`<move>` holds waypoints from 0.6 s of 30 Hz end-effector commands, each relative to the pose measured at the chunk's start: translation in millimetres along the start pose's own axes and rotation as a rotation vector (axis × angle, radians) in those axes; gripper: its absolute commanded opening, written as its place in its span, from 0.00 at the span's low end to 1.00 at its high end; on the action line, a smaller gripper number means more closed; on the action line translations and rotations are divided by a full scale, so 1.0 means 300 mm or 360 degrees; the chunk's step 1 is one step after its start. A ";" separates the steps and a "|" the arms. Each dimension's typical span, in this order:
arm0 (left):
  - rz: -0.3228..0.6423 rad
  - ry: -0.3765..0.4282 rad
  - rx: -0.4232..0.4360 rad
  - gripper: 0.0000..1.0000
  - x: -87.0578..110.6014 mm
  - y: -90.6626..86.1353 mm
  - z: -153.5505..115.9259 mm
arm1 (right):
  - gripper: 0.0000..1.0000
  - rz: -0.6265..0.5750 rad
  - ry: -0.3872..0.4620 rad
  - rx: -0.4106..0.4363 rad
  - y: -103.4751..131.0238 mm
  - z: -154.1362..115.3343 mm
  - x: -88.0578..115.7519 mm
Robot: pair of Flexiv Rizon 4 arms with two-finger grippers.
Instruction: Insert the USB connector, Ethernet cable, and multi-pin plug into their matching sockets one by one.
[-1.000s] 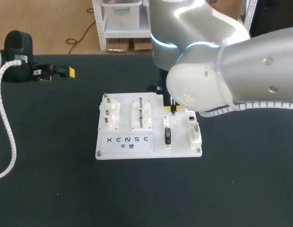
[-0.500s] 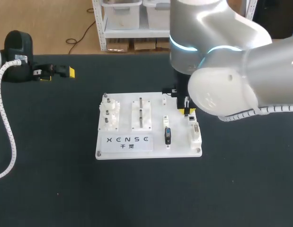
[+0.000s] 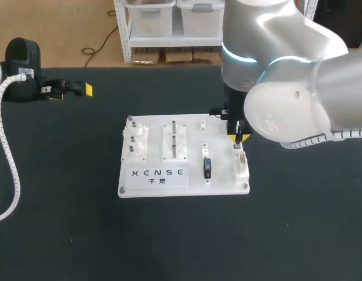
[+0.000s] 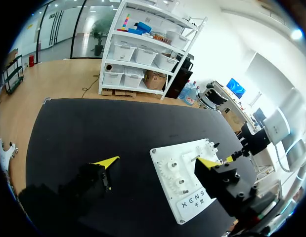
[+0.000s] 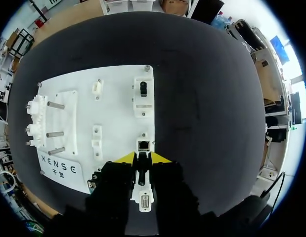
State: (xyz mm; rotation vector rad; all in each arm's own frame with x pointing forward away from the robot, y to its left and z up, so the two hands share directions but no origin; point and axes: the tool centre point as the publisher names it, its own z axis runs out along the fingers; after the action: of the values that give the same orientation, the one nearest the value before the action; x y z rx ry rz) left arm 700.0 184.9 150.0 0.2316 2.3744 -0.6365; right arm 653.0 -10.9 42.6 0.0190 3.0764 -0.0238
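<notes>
Head: right gripper [image 3: 238, 139] low over board [image 3: 186, 186], at Ethernet socket [image 3: 235, 145]; USB [image 3: 207, 168] looks seated.
Left wrist: left gripper [image 4: 156, 162] wide, empty.
Right wrist: socket just ahead of gripper; grip cannot tell.
Likely Ethernet step; next needs a straight push into the socket.

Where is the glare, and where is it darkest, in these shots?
Head view: light gleams off the silver right arm, whose cyan ring glows. Right wrist view: the white plastic socket board is brightest, the right gripper almost black. Left wrist view: the left gripper is dark against the black table.
</notes>
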 end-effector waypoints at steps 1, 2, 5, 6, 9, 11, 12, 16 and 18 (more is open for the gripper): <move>0.0000 0.0000 0.0000 1.00 0.000 0.000 0.000 | 0.00 0.0000 0.0012 -0.0004 -0.013 0.016 -0.006; 0.0000 0.0000 0.0000 1.00 0.000 0.000 0.000 | 0.00 0.0001 0.0016 -0.0002 -0.015 0.020 -0.007; 0.0000 0.0000 0.0000 1.00 0.000 0.000 0.000 | 0.00 0.0006 0.0024 0.0004 -0.019 0.026 -0.009; 0.0000 0.0000 0.0000 1.00 0.000 0.000 0.000 | 0.00 0.0008 0.0024 0.0006 -0.020 0.027 -0.011; 0.0000 0.0000 0.0000 1.00 0.000 0.000 0.000 | 0.00 0.0013 0.0025 0.0010 -0.023 0.031 -0.016; 0.0000 0.0000 0.0000 1.00 0.000 0.000 0.000 | 0.00 0.0018 0.0025 0.0012 -0.025 0.034 -0.021; 0.0000 0.0000 0.0000 1.00 0.000 0.000 0.000 | 0.00 0.0020 0.0026 0.0013 -0.025 0.035 -0.023; 0.0000 0.0000 0.0000 1.00 0.000 0.000 0.000 | 0.00 0.0020 0.0021 0.0013 -0.020 0.032 -0.032; 0.0000 0.0000 0.0000 1.00 0.000 0.000 0.000 | 0.00 0.0019 0.0018 0.0012 -0.018 0.032 -0.036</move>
State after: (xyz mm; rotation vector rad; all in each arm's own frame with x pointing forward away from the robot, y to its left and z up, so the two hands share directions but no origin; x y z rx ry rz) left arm 700.0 184.9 150.0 0.2315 2.3744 -0.6365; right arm 661.3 -18.0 34.2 0.0386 3.0837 -0.0326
